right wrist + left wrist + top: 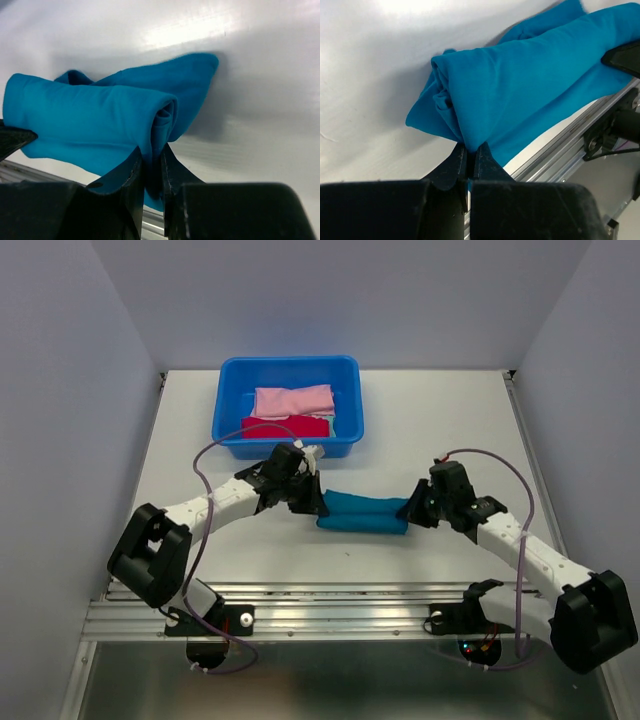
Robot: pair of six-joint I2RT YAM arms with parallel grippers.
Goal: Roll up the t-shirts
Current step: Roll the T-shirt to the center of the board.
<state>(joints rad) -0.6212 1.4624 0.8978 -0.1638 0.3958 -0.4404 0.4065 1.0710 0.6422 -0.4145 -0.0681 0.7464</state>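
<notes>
While both arms reach forward and inward from their bases, elbows bent outward so the forearms converge, the left gripper (318, 506) and the right gripper (411, 512) face each other across the rolled teal t-shirt (362, 515), which is held up above the white table (440, 420) directly between them. From the left wrist view, the left gripper (470, 148) has its dark fingers nearly together, pinching a thin fold at the lower edge of the teal t-shirt (520, 85); the spiral end of the roll sits just above and ahead of the fingertips. From the right wrist view, the right gripper (152, 151) is narrowly closed on cloth hanging from the other end of the teal t-shirt (90, 125), its rolled layers showing just above the fingers. Beyond the left gripper, close to its wrist, stands a blue tub (232, 400) holding a pink bundle (293, 400) and a red bundle (285, 427). A pale cable (203, 465) loops above each forearm.
</notes>
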